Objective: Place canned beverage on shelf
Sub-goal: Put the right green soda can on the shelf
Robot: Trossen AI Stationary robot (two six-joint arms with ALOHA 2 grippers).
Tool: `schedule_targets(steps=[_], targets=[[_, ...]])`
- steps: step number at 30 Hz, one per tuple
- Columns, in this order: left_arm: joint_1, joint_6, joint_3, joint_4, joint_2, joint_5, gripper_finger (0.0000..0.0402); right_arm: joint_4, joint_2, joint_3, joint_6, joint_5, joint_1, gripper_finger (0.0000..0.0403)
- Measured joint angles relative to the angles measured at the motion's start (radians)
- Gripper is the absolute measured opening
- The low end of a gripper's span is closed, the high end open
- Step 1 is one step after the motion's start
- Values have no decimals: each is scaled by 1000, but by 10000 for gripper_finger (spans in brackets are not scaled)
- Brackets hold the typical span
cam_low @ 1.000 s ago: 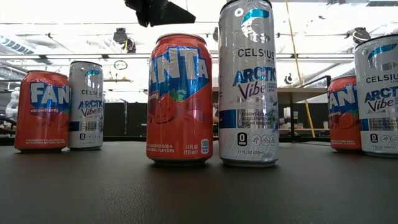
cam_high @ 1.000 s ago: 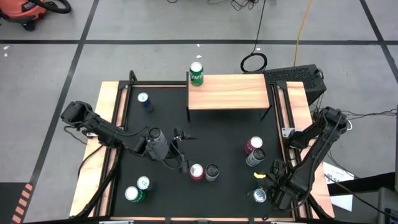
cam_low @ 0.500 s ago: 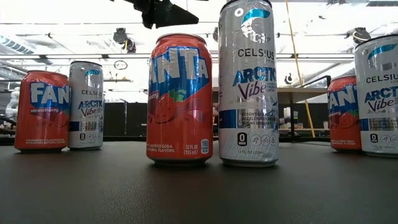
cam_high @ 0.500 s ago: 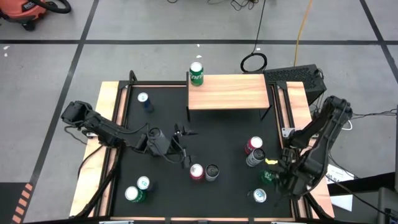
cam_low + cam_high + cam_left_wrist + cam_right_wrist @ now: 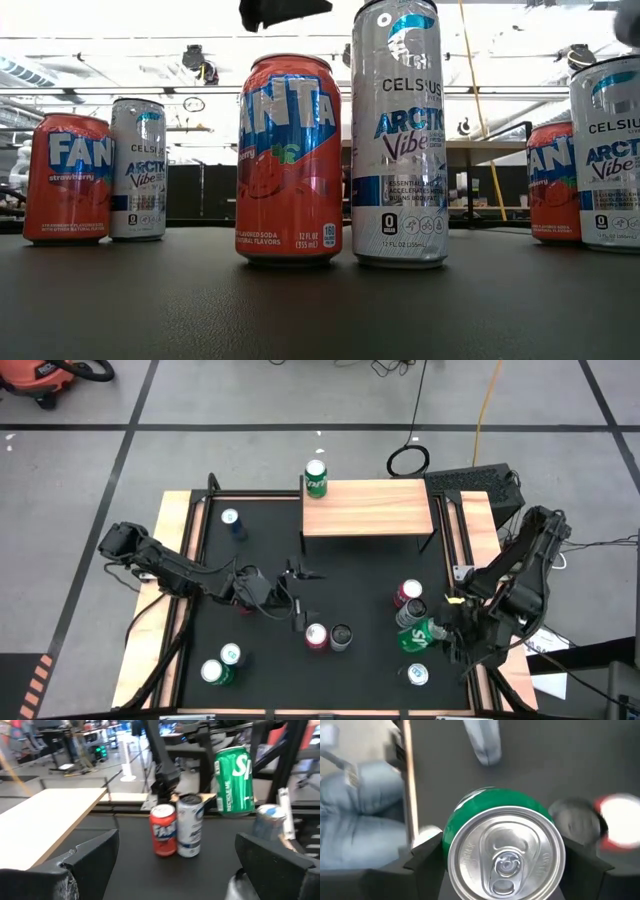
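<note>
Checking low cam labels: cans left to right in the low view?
Fanta → Celsius → Fanta → Celsius → Fanta → Celsius, cut off by the right edge.

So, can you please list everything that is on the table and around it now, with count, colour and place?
shelf: one, light wood, far edge of the table
mat: one, black, covers the table top
green can: one, at the shelf's far left corner
blue can: one, far left of the mat
red cans: two, one mid-mat, one on the right
silver cans: two, each beside a red can
front-left cans: two, greenish
front-right can: one, silver top
held can: one, green
left gripper: open, mid-mat
right gripper: shut on the held can, right side
</note>
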Motion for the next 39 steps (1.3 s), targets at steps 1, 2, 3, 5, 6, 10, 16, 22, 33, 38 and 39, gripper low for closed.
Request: schedule_targets(steps=[1, 2, 3, 5, 6, 10, 16, 22, 33, 38, 39], targets=[[4, 0, 7, -1, 0, 18, 390, 14, 0, 10, -37, 20, -14, 286], [9, 0, 15, -3, 0, 38, 390, 26, 1, 16, -77, 39, -32, 286], [16, 0, 26, -7, 0, 58, 390, 37, 0, 19, -112, 55, -55, 287], [32, -3, 50, -19, 0, 103, 390, 60, 0, 21, -194, 75, -111, 287], [40, -3, 64, -32, 4, 119, 390, 73, 2, 21, -232, 80, -144, 288], [78, 1, 116, -84, 39, 186, 396, 131, 21, 21, -399, 78, -276, 289], [136, 1, 224, -163, 122, 274, 399, 264, 80, 21, -657, 26, -421, 289], [175, -5, 284, -212, 185, 353, 399, 359, 127, 21, -891, 28, -479, 290], [214, -31, 285, -227, 234, 509, 399, 482, 159, 21, -1087, -24, -532, 290], [217, -32, 285, -216, 232, 516, 384, 506, 159, 21, -1100, -56, -550, 290], [218, -32, 285, -214, 232, 519, 376, 508, 159, 21, -1106, -56, -550, 290]])
